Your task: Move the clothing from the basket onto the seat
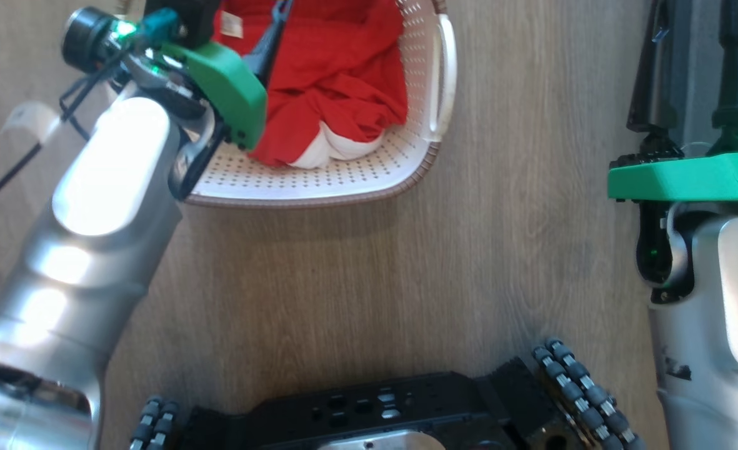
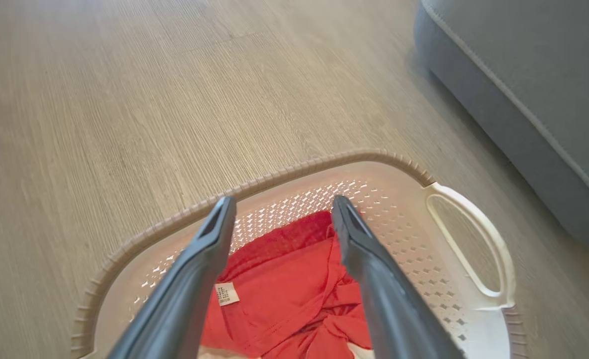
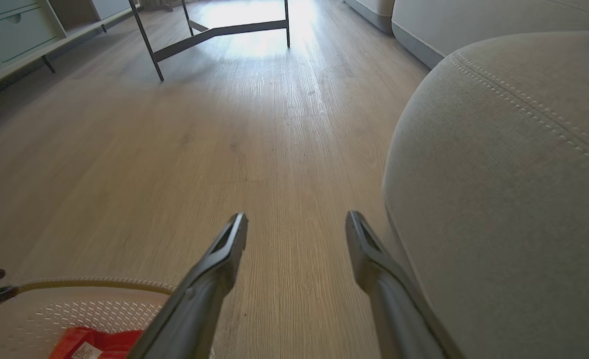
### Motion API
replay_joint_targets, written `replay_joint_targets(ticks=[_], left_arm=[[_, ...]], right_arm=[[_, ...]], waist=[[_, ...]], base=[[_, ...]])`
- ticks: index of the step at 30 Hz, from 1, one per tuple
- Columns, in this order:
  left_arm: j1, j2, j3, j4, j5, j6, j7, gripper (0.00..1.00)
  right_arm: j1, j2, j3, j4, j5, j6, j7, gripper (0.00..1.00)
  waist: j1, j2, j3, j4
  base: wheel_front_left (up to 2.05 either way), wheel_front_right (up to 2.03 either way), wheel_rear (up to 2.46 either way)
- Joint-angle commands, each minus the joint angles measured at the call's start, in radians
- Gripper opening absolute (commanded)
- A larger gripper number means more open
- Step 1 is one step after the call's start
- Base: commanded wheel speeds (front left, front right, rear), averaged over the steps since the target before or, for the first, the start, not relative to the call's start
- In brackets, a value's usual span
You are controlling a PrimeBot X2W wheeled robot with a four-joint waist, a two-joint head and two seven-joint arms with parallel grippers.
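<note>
The clothing (image 1: pixel 337 69) is a bright red garment with a white band, crumpled inside the cream perforated basket (image 1: pixel 319 194) on the wood floor. My left gripper (image 2: pixel 283 202) hangs open just above the clothing (image 2: pixel 294 289), inside the basket's brown rim (image 2: pixel 294 169), with nothing between its fingers. A small white label shows on the fabric by the left finger. My right gripper (image 3: pixel 296 218) is open and empty over bare floor, close beside the grey seat (image 3: pixel 498 174). The seat (image 2: pixel 538 75) lies to the right of the basket.
A dark metal table frame (image 3: pixel 214 32) and a low pale cabinet (image 3: pixel 15 30) stand far across the floor. My black wheeled base (image 1: pixel 381 406) sits just short of the basket. Open wood floor lies between the basket (image 3: pixel 75 309) and the seat.
</note>
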Motion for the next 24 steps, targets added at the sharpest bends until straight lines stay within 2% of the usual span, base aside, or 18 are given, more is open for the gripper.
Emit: replay_joint_targets(ticks=[1, 6, 15, 24], left_arm=[[-0.024, 0.023, 0.018, 0.012, 0.016, 0.018, 0.02, 1.0], [-0.087, 0.032, 0.01, 0.164, 0.04, 0.059, 0.088, 1.0], [-0.156, 0.04, -0.006, 0.33, 0.056, 0.079, 0.138, 1.0], [-0.197, 0.063, -0.036, 0.426, 0.087, 0.095, 0.138, 1.0]], right_arm=[[0.013, -0.005, 0.027, -0.04, 0.013, 0.007, -0.005, 1.0], [0.024, -0.005, 0.05, -0.059, 0.045, 0.007, -0.005, 1.0], [0.038, -0.005, 0.079, -0.08, 0.097, 0.007, -0.005, 1.0], [0.042, -0.005, 0.109, -0.089, 0.124, 0.007, -0.005, 1.0]], waist=[[-0.0001, 0.0001, 0.032, -0.03], [-0.0001, 0.0001, 0.078, -0.074], [-0.0001, 0.0001, 0.123, -0.116], [-0.0001, 0.0001, 0.148, -0.143]], base=[[0.0, 0.0, 0.0], [0.0, 0.0, 0.0], [0.0, 0.0, 0.0], [0.0, 0.0, 0.0]])
